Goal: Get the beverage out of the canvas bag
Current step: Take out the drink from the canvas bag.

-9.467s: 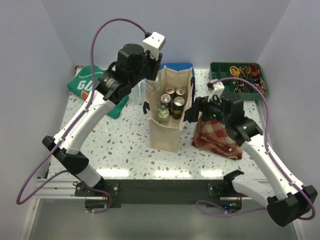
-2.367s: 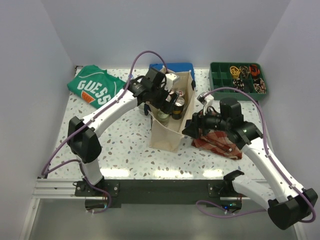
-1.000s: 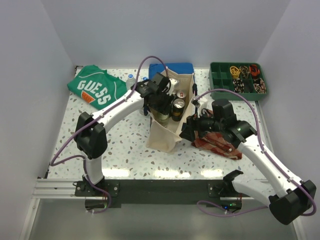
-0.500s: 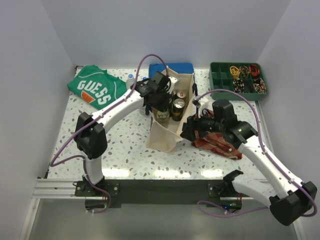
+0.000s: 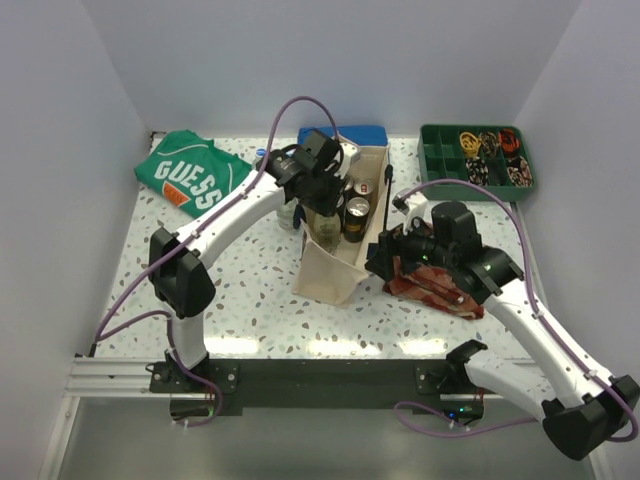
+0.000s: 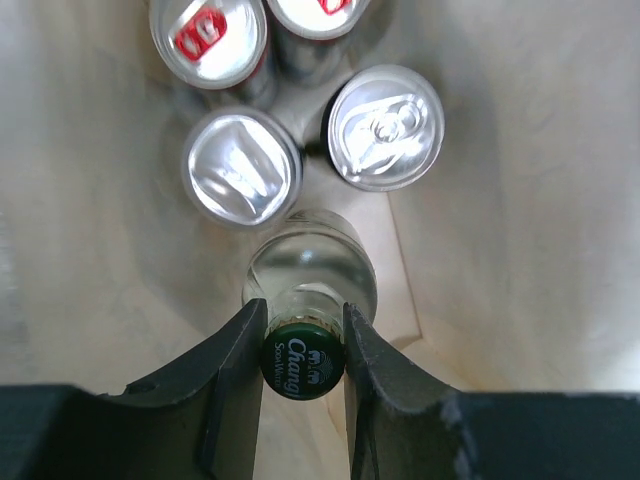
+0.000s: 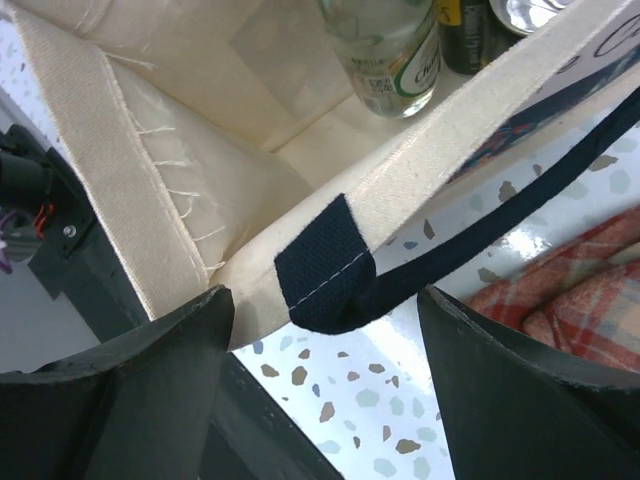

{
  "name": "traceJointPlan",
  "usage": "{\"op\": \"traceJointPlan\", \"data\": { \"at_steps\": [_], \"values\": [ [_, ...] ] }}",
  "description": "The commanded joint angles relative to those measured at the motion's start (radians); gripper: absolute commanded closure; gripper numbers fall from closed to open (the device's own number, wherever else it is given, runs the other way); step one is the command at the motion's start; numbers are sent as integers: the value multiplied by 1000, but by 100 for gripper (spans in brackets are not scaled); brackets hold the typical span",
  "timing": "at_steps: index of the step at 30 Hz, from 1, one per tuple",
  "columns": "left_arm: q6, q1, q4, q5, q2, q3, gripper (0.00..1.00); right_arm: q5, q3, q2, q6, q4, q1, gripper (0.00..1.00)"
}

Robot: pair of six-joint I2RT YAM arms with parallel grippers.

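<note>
Chang bottle (image 6: 303, 358) stands inside the canvas bag (image 5: 325, 272) at frame centre, beside the cans (image 6: 243, 165), with the left gripper (image 6: 303, 318) jaws clamped on its neck. That wrist sits higher than half a second ago, so the lift seems begun. Right gripper (image 7: 325, 300) jaws gape wide, straddling the bag's rim.

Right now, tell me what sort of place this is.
Probably a robot test cell: plain walls box in a speckled table, two arms are bolted at its near edge, and props like a canvas bag and green sorting tray sit on it.
</note>
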Motion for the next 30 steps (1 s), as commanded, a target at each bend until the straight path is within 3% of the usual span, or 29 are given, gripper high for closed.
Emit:
{"op": "traceJointPlan", "data": {
  "at_steps": [1, 14, 23, 30],
  "values": [
    [19, 0, 56, 17, -46, 121, 100, 65, 0, -29, 2, -3, 4, 20],
    [28, 0, 57, 28, -46, 151, 100, 163, 79, -10, 51, 70, 4, 19],
    [37, -5, 48, 48, -44, 176, 100, 347, 121, 23, 155, 154, 4, 19],
    [40, -8, 53, 56, -60, 167, 100, 326, 285, 207, 237, 79, 4, 29]
  ]
}}
